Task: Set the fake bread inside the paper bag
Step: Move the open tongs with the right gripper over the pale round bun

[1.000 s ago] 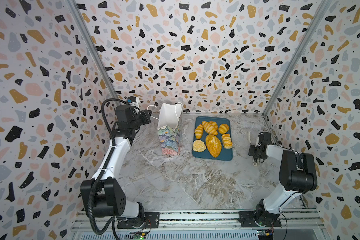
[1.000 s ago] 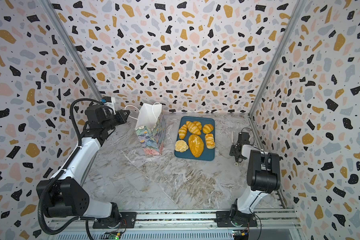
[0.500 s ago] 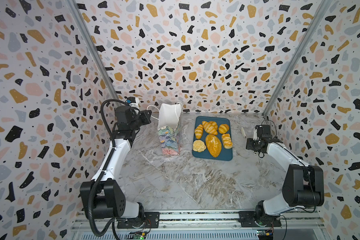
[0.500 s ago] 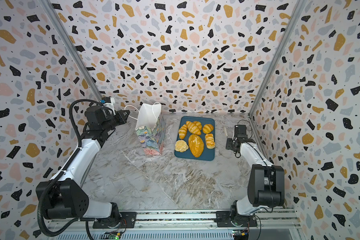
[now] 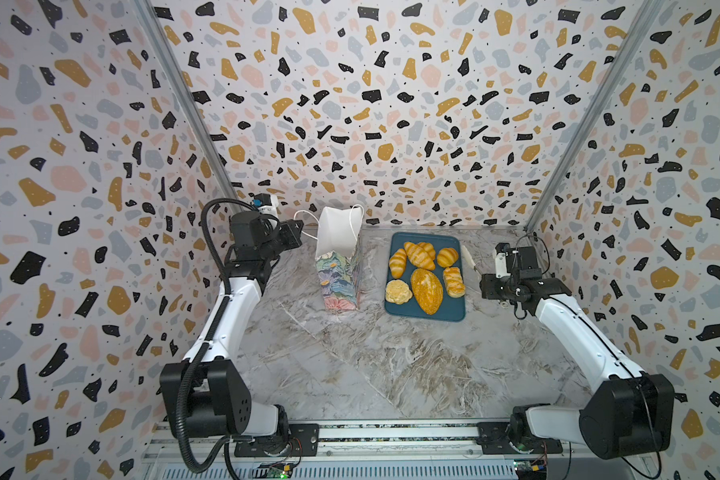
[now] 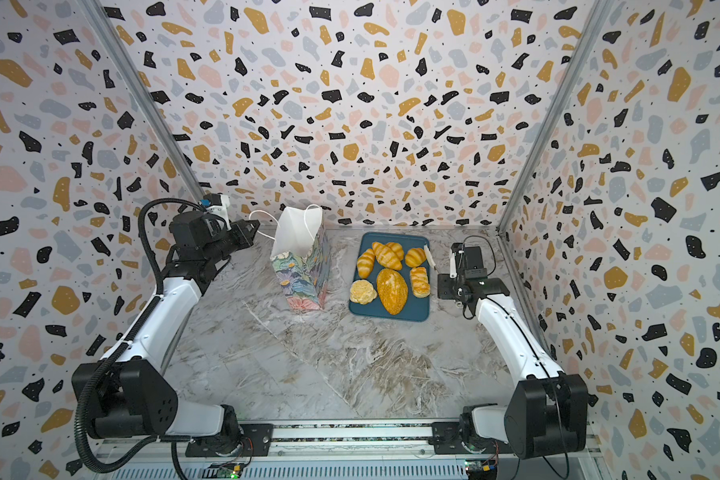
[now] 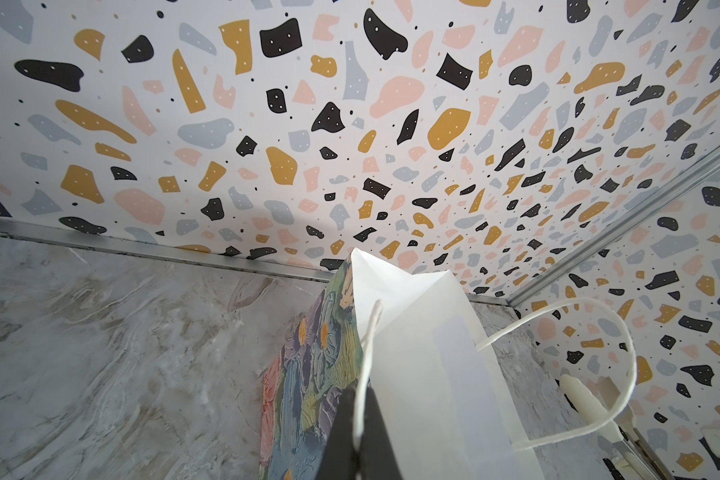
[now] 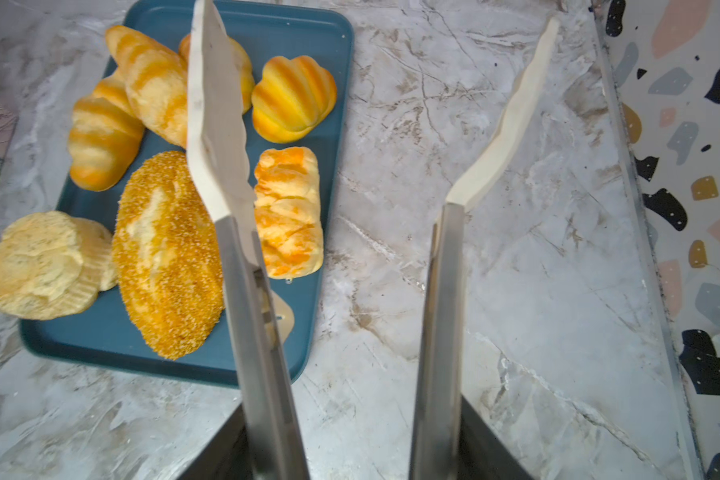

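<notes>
Left gripper (image 7: 356, 399) pinches white cord handle (image 7: 366, 353) of floral paper bag (image 5: 337, 274); right gripper (image 5: 490, 286) clamps white-tipped steel tongs (image 8: 437, 311), spread nr blue tray (image 8: 100, 338). Best: straddle one golden fake bread (image 8: 167, 253), squeeze gently.

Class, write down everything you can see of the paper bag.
The paper bag is tall and rectangular, white inside, with a blue-pink-green floral print outside. It stands upright on the marble table, left of the tray and apart from it, mouth open. Of its two white cord handles, the left claw pinches one; the other loops free.
</notes>
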### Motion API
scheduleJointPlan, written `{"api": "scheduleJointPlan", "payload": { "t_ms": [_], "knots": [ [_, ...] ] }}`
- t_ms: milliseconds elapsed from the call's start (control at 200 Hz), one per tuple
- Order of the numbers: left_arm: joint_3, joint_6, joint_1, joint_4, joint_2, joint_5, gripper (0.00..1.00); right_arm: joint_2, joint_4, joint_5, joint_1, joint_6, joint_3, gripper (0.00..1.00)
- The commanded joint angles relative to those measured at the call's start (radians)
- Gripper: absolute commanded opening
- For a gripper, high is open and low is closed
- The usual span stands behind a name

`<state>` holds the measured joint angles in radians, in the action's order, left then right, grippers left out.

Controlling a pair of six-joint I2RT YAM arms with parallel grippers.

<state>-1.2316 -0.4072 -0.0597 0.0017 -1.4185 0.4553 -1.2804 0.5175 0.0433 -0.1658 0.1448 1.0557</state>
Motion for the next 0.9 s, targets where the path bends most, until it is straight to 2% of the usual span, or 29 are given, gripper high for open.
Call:
{"api": "scheduleJointPlan", "payload": {
  "t_ms": [0, 461, 626, 896],
  "knots": [
    [-0.006, 0.009, 0.000, 0.018, 0.024, 0.016, 0.00, 0.066, 0.012, -0.010, -0.049, 0.010, 0.014, 0.62],
    [-0.006, 0.016, 0.000, 0.014, 0.028, 0.019, 0.00, 0.078, 0.131, -0.043, -0.192, 0.038, 0.038, 0.62],
    [-0.001, 0.009, 0.000, 0.020, 0.021, 0.014, 0.00, 0.077, 0.117, -0.049, -0.236, 0.045, 0.011, 0.62],
    [-0.006, 0.019, 0.000, 0.009, 0.016, 0.007, 0.00, 0.064, 0.078, -0.012, -0.366, 0.025, -0.010, 0.62]
  ]
}}
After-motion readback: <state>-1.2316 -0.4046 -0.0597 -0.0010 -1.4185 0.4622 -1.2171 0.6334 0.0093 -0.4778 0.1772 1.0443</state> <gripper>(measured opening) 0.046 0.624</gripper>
